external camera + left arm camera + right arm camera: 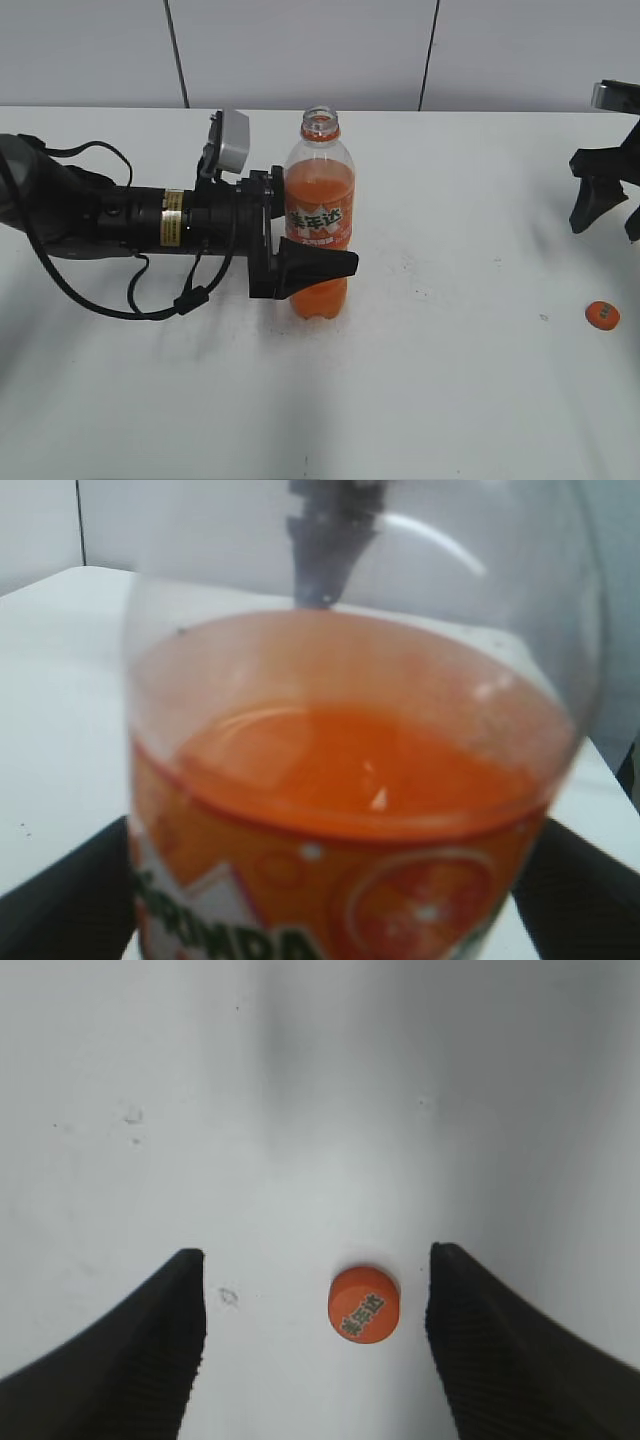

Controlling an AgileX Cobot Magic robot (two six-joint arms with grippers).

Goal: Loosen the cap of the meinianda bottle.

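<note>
The meinianda bottle [320, 215] stands upright near the middle of the white table, its mouth open and capless. My left gripper [305, 262] is open around the bottle's body at the label; the left wrist view is filled by the bottle [350, 810]. The orange cap [602, 315] lies flat on the table at the far right. My right gripper [607, 212] hangs open and empty above the table behind the cap. In the right wrist view the cap [363, 1305] lies on the table between the open fingers [315, 1270], nearer the right one and touching neither.
The white table [420, 400] runs to a grey panelled wall at the back. The left arm with its cables lies low over the table's left side [120, 225].
</note>
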